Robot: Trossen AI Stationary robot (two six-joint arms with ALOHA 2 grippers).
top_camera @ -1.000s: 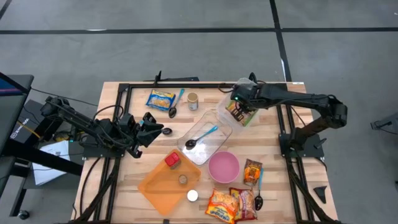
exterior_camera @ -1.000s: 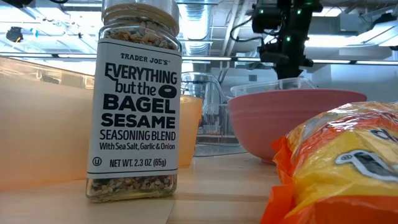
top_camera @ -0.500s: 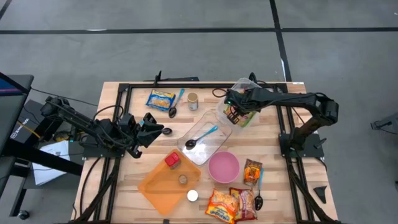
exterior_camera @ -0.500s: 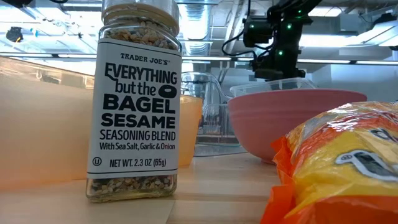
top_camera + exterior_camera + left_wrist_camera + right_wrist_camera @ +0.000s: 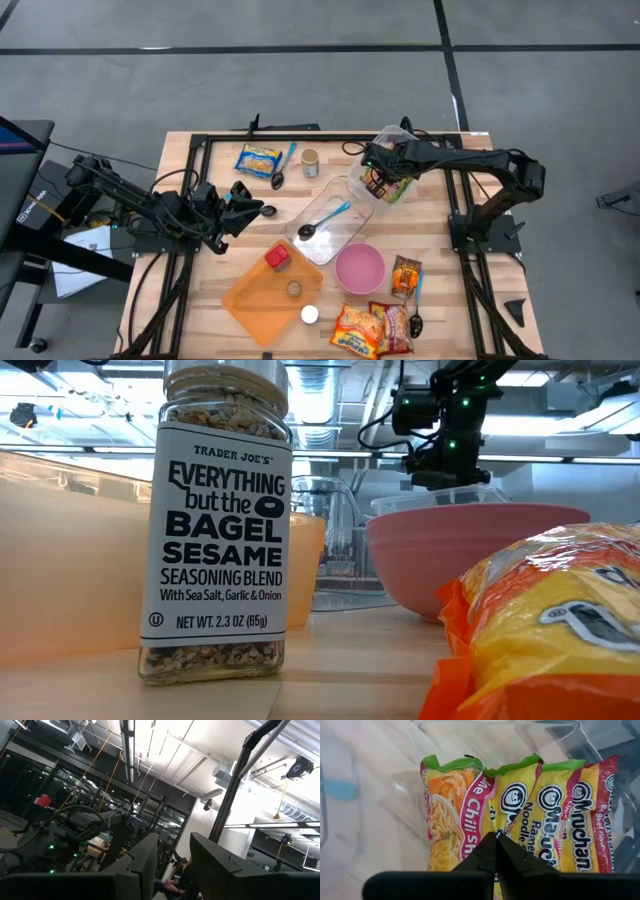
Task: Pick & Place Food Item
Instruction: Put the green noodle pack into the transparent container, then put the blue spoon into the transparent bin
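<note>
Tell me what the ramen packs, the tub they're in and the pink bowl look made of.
Ramen packs: thin glossy plastic film, judging by the crinkles, sheen and printed surface. Tub: clear hard plastic, likely; the table shows through its walls and the rim catches light. Pink bowl: smooth, opaque, matte, probably plastic, though ceramic can't be ruled out. The right pincer is shut on the packs.

The seasoning jar (image 5: 225,520) read "Trader Joe's Everything but the Bagel Sesame Seasoning Blend, 2.3 oz". The noodle packet (image 5: 520,815) showed "Maruchan Ramen" and "Chili".
</note>
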